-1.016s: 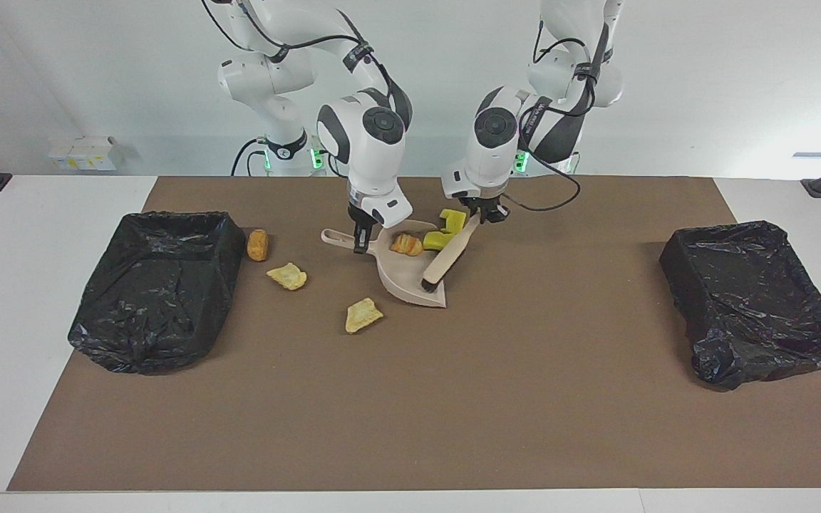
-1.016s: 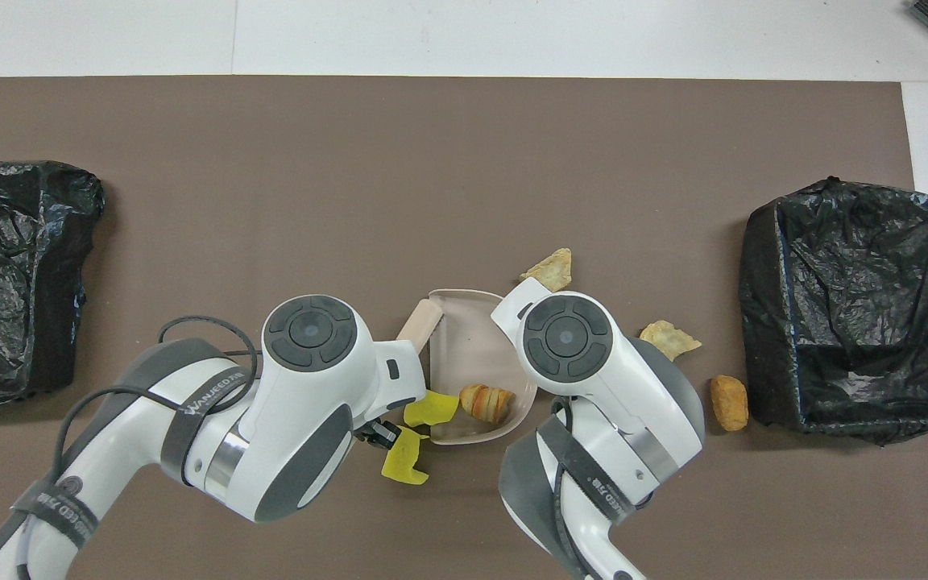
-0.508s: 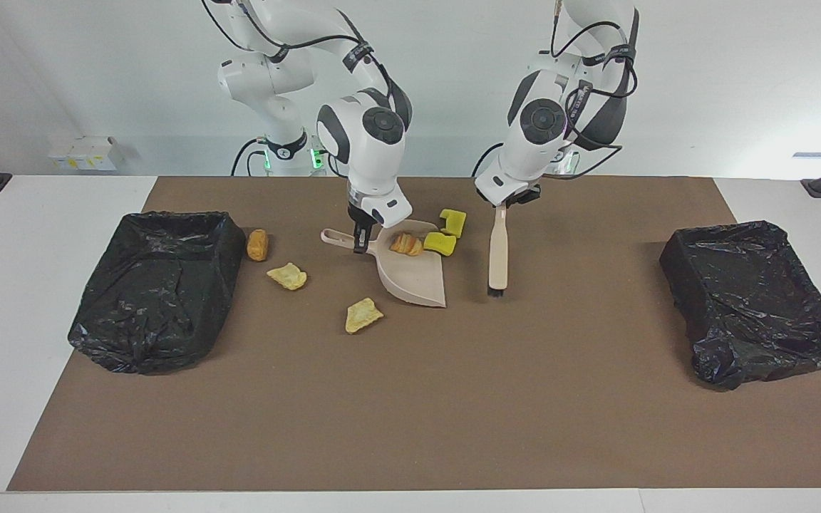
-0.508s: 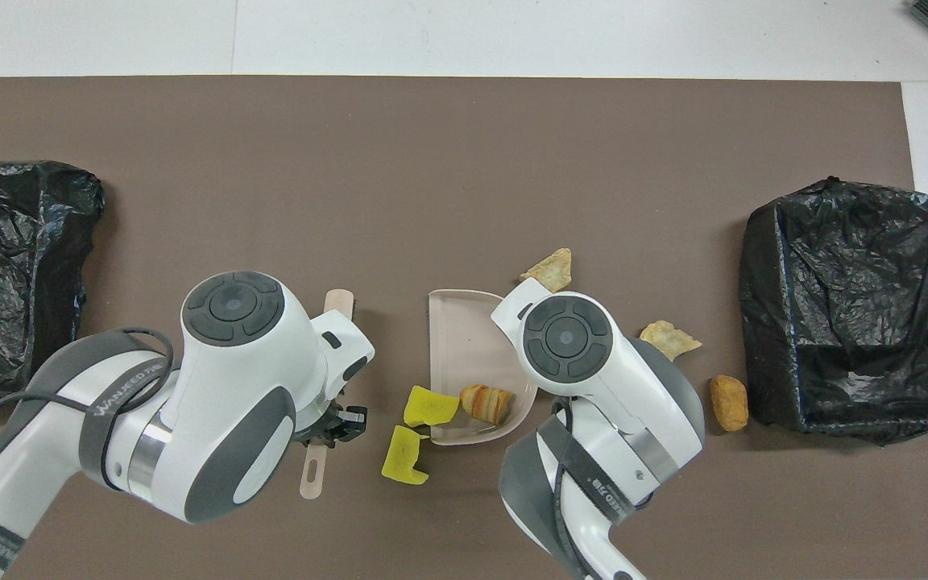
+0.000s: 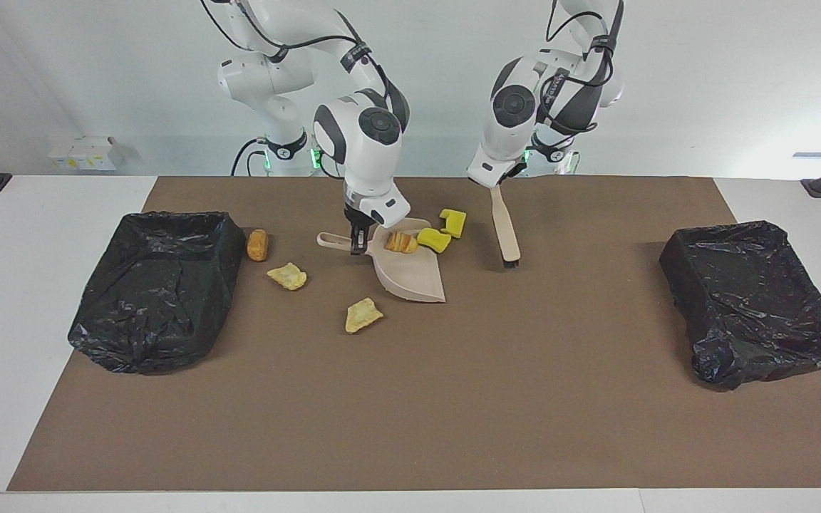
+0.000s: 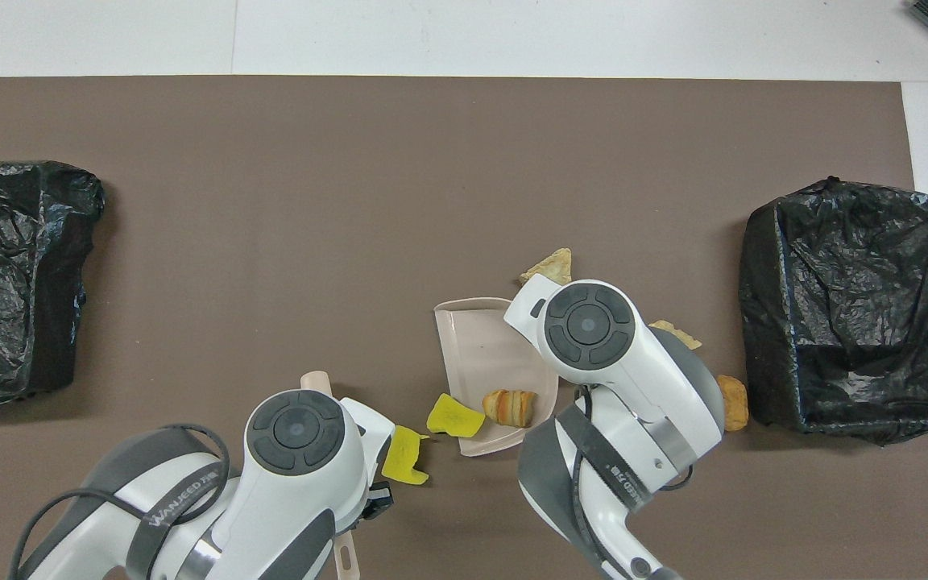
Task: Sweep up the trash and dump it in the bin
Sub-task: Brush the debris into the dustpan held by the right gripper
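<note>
One pastry piece point(image 5: 403, 243) sits in the dustpan point(image 5: 414, 274) clamped by the right gripper point(image 5: 358, 246) fingers, so the left gripper point(image 5: 495, 184), clamped on the brush point(image 5: 505, 231), must next sweep in the yellow foam point(image 5: 434, 240).

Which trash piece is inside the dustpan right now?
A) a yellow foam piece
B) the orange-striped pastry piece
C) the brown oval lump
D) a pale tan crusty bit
B: the orange-striped pastry piece lies in the dustpan near its handle end, while the nearest yellow foam piece sits at the pan's rim.
</note>
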### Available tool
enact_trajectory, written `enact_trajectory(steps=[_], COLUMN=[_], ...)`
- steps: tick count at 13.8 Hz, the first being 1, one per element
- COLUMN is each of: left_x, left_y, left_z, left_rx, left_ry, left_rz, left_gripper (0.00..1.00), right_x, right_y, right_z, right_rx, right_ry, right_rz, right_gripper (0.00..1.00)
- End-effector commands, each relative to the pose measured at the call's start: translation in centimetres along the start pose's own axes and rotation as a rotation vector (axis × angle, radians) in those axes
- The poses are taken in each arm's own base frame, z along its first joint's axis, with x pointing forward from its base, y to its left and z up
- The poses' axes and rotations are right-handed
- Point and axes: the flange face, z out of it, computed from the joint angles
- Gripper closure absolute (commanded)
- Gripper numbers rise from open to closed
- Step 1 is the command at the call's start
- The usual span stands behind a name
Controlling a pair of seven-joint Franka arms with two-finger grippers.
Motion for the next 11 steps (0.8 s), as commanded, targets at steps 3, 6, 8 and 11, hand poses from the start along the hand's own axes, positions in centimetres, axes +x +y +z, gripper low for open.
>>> enact_trajectory(steps=[3, 6, 8, 11], left_x=[-4.1, -4.6, -4.2, -3.6], left_y=[2.6, 3.6, 4.3, 6.1], left_z=[3.6, 4.8, 4.7, 3.9], left_rx=[-0.079, -0.133, -0.186, -0.301], left_ry=[0.031, 0.027, 0.02, 0.015], left_rz=[-0.157, -0.202, -0.219, -0.238], left_gripper=[1.0, 1.0, 1.0, 1.0], right_x=[-0.6, -0.4, -0.5, -0.1], right_y=[-0.7, -1.2, -1.2, -1.0], right_z=[0.4, 0.8, 0.7, 0.7], right_rx=[-0.017, -0.031, -0.034, -0.055], right_ry=[-0.028, -0.022, -0.021, -0.008], right_rz=[-0.107, -0.111, -0.109, -0.099], right_gripper=[1.0, 1.0, 1.0, 1.0])
